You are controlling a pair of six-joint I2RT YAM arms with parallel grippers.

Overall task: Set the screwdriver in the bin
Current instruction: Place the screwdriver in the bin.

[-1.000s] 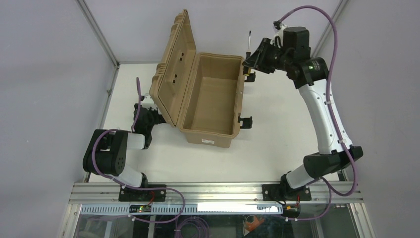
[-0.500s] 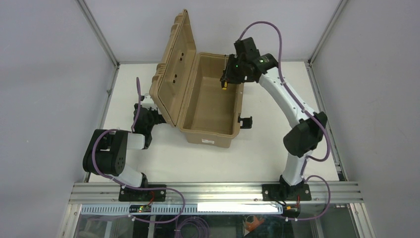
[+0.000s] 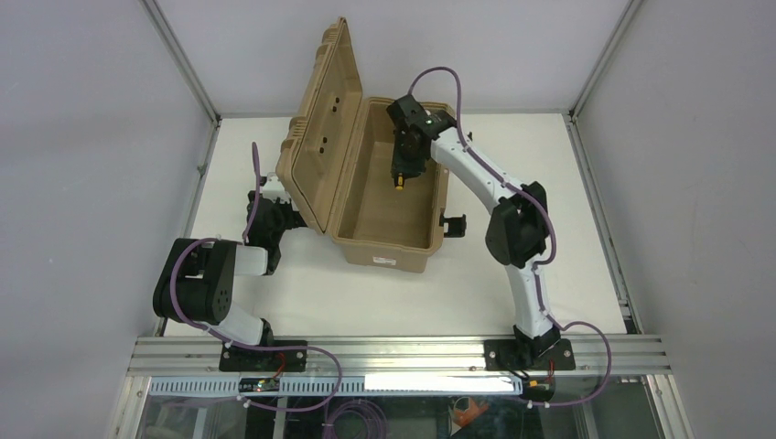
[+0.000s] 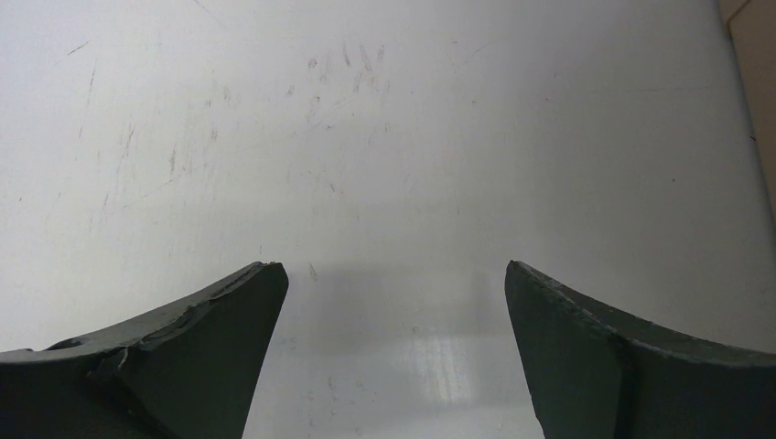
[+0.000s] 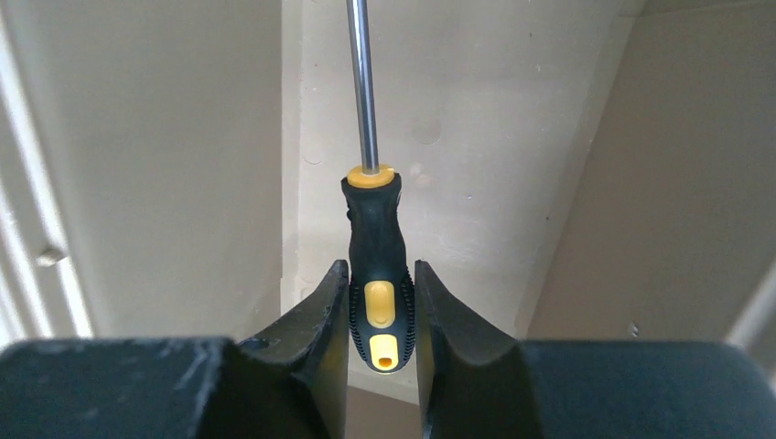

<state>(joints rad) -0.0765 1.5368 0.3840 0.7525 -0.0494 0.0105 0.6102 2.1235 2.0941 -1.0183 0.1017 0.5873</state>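
On the white table (image 3: 412, 302), open tan bin (image 3: 384, 251) with lid raised. Left gripper (image 4: 393, 266) beside it, fingers spread wide. Right gripper (image 5: 382, 274) inside the bin's hollow, clenched on the screwdriver (image 5: 373, 219) handle, held off the floor.

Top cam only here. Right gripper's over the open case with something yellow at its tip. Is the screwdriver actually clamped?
Observer: Yes. The right wrist view shows the right gripper with both fingers pressed on the lower half of the screwdriver handle.
Operator: Shaft direction?
Observer: Roughly level, crosswise to the gripper, toward a tan inner wall of the bin. The tip runs off frame.
Operator: Left side doing anything?
Observer: The left wrist view shows the left gripper open, with only bare table between its fingers.
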